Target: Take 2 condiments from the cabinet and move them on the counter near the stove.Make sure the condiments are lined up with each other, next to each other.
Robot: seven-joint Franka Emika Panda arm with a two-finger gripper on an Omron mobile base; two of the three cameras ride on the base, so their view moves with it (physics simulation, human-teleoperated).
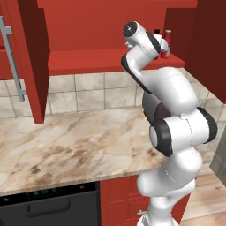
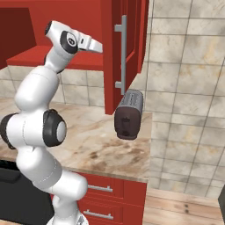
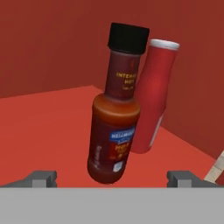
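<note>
left base view: standing on the cabinet (image 1: 110, 62) shelf, red bottle (image 1: 167, 43) beside dark brown bottle (image 1: 156, 32), above counter (image 1: 75, 141).
hand view: showing dark brown bottle (image 3: 114, 118) lettered "hot", in front of red bottle (image 3: 153, 96); gripper (image 3: 111, 178) jaws spreading wide, gripping nothing.

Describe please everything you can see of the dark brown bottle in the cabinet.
The dark brown bottle has a black screw cap, a narrow neck with yellow lettering, and a broad body of glossy, glass-like look with a red and blue label. It stands on the red shelf inside the cabinet, appearing tilted in the hand view. The red bottle stands close behind it; whether they touch cannot be told. The open gripper faces it without touching.
</note>
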